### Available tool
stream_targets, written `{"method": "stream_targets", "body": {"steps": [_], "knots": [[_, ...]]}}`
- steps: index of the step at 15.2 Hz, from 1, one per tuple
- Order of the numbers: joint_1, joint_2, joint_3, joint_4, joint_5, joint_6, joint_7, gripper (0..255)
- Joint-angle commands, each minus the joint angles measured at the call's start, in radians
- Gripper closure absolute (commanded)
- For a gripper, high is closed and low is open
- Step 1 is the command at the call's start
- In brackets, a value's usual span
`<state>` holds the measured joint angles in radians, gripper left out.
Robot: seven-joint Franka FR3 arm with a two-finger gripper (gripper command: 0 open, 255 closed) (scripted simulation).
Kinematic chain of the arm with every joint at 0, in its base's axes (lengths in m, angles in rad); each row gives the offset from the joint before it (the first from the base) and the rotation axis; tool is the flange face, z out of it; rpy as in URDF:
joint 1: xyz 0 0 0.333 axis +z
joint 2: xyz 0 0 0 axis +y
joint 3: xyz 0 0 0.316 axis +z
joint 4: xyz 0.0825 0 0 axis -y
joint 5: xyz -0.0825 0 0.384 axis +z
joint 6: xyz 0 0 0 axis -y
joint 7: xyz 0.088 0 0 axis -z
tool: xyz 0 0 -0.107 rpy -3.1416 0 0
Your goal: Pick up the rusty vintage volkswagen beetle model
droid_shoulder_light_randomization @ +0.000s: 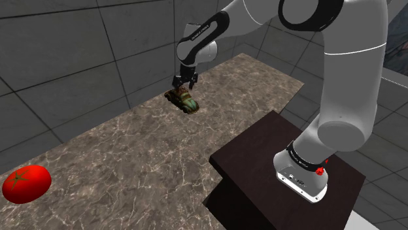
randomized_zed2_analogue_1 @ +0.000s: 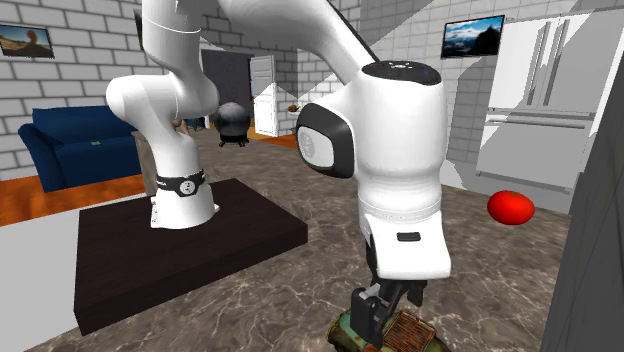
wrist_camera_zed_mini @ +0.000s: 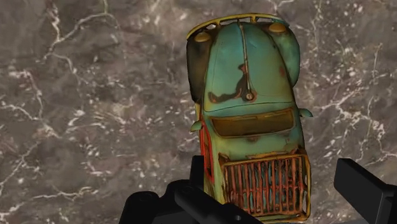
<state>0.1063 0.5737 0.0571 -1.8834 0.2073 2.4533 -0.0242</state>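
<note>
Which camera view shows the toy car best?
The wrist view: it looks down on the car, so its teal, rusty hood, roof and rear rack are plain. The shoulder view shows it small, under the gripper. The second exterior view shows part of it at the bottom edge.
</note>
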Motion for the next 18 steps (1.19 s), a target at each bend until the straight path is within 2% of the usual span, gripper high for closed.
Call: {"method": "stream_targets", "body": {"steps": [1, 3, 4, 13, 18], "knots": [[0.0, 0.015, 0.001, -0.002, 0.002, 0.018, -0.003, 0], [0.0, 0.016, 0.001, -0.002, 0.002, 0.017, -0.003, 0], [0.0, 0.016, 0.001, -0.001, 0.002, 0.017, -0.003, 255], [0.0, 0.016, 0.001, -0.002, 0.002, 0.017, -0.003, 255], [0.001, -0.035, -0.002, -0.006, -0.003, -0.028, 0.007, 255]]}}
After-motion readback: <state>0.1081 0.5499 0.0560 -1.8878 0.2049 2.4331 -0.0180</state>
